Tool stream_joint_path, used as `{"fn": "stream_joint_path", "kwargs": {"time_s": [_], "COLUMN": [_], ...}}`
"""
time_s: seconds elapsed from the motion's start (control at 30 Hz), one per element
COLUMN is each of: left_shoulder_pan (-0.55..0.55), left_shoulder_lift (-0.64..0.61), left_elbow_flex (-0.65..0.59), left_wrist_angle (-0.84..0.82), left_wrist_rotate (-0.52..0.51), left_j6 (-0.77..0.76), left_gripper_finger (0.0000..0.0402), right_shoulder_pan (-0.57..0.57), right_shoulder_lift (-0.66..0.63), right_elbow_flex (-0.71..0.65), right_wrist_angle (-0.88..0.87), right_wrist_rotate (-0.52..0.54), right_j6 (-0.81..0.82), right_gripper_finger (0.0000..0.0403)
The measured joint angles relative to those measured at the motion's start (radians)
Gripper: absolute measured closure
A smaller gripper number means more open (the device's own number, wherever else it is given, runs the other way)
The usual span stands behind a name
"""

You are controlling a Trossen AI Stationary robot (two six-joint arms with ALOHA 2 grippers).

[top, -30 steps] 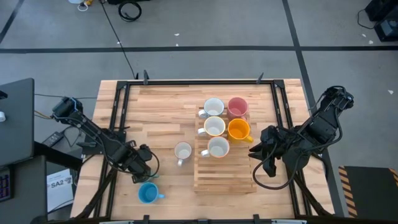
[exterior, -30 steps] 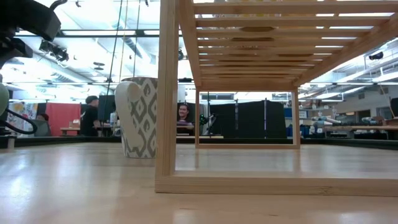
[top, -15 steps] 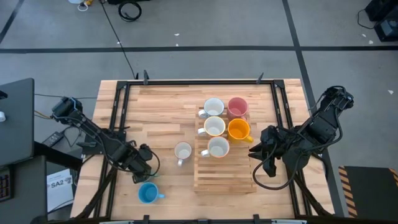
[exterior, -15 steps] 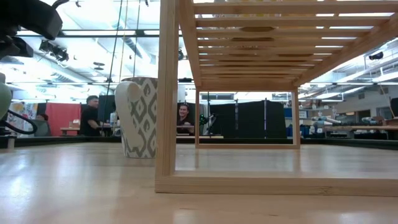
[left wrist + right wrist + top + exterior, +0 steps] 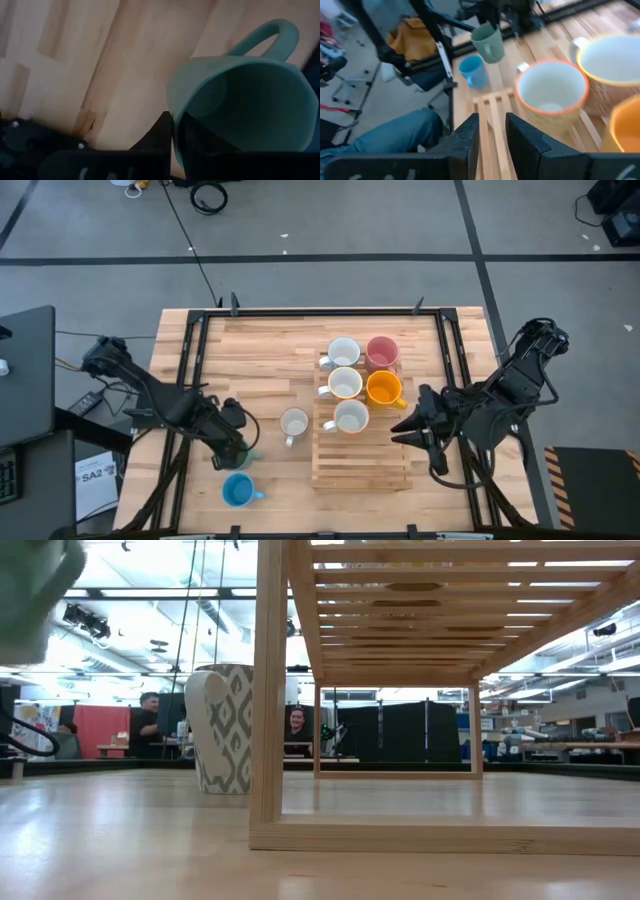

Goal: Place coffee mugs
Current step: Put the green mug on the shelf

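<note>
My left gripper (image 5: 238, 450) is shut on a dark green mug (image 5: 487, 42) near the table's near left; the low view shows the green mug (image 5: 35, 590) at its upper left. A blue mug (image 5: 237, 490) stands on the table just nearer, and a white mug (image 5: 293, 423) to its right. Several mugs stand on the wooden rack (image 5: 360, 465): three white ones, a pink mug (image 5: 381, 352) and an orange mug (image 5: 384, 388). My right gripper (image 5: 408, 430) is open at the rack's right side, with nothing between its fingers. My left gripper pinches the green mug's rim wall (image 5: 172, 112), on the side opposite the handle (image 5: 270, 37), with one finger inside the mug and one finger (image 5: 160, 135) outside. The fingers come from above. The mug hangs below them, mouth up, clear of the table.
The rack's near half is bare slats. A black frame (image 5: 300, 312) runs around the tabletop edges. People sit in the room beyond the table's far edge, and someone's jeans-clad leg (image 5: 395, 135) shows beside the table in the right wrist view.
My left gripper has shut on the green mug's rim and gone up with it, lifting the mug clear of the table. My right gripper has shifted a little toward the rack's near end.
</note>
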Motion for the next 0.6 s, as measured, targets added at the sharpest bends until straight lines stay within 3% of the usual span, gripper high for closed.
{"fn": "stream_joint_path", "kwargs": {"time_s": [0.33, 0.6], "left_shoulder_pan": [0.055, 0.124], "left_shoulder_lift": [0.0, 0.001], "left_elbow_flex": [0.298, 0.433], "left_wrist_angle": [0.025, 0.101], "left_wrist_rotate": [-0.073, -0.103], "left_j6": [-0.002, -0.001], "left_gripper_finger": [0.0381, 0.0381], "right_shoulder_pan": [-0.014, -0.069], "right_shoulder_lift": [0.0, 0.003], "right_elbow_flex": [0.0, 0.0], "right_wrist_angle": [0.171, 0.327], "right_wrist_rotate": [0.002, 0.003], "right_j6": [-0.176, -0.31], "right_gripper_finger": [0.0302, 0.0302]}}
